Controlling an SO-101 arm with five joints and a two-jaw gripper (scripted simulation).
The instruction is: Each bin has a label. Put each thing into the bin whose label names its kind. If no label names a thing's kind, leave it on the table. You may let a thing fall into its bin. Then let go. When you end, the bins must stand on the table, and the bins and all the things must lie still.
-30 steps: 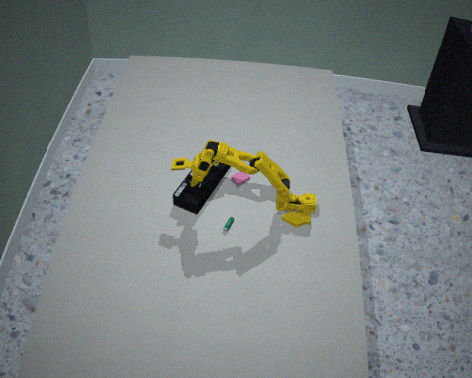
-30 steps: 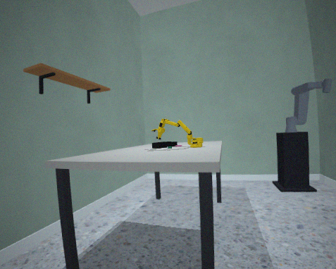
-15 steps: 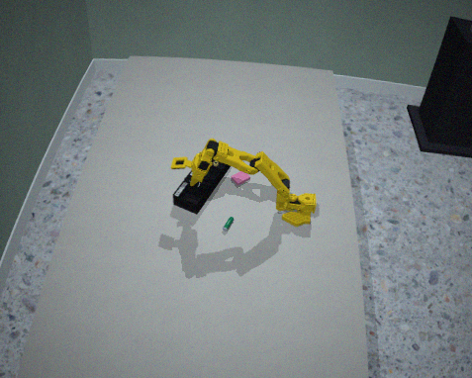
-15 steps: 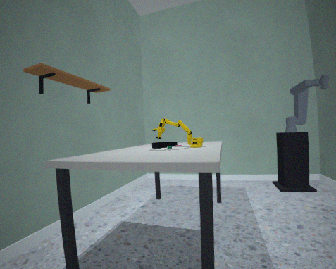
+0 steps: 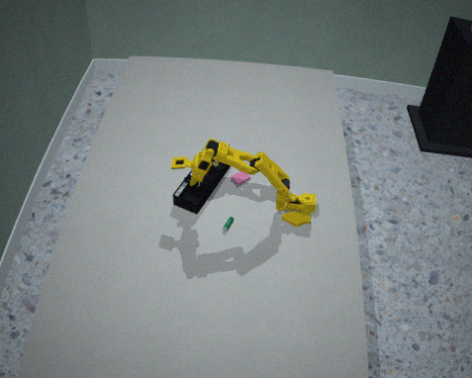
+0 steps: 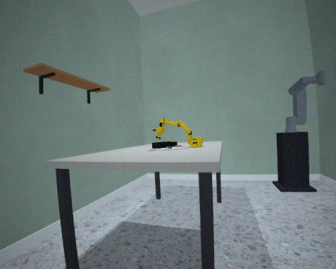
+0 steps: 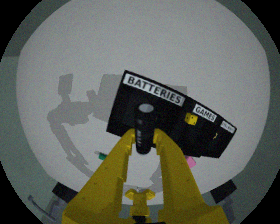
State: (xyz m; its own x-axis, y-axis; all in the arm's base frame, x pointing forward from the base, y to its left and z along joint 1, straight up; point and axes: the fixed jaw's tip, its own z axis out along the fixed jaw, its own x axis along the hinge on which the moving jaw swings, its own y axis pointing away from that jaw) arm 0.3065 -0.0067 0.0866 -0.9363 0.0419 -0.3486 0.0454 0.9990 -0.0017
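My gripper [image 5: 196,183] [image 6: 158,137] [image 7: 144,135] is shut on a black cylinder, seemingly a battery [image 7: 143,142], held upright above the BATTERIES bin [image 7: 116,117] [image 5: 186,202]. The three black bins stand joined in a row. The GAMES bin's label [image 7: 205,112] is in the middle, with a yellow die [image 7: 191,119] inside. The third bin's label [image 7: 228,127] is too small to read; a small yellow thing [image 7: 215,135] shows in it. A green cylinder [image 5: 229,224] [image 6: 169,147] [image 7: 102,156] and a pink block [image 5: 240,178] [image 6: 178,146] [image 7: 191,161] lie on the table.
The arm's base [image 5: 297,204] [image 6: 196,142] stands on the table [image 5: 197,322] [image 6: 129,158], right of the bins in the top and exterior views. The pink block lies close beside the bins. A wall shelf [image 6: 70,79] and another arm on a black pedestal [image 6: 292,158] stand clear of the table.
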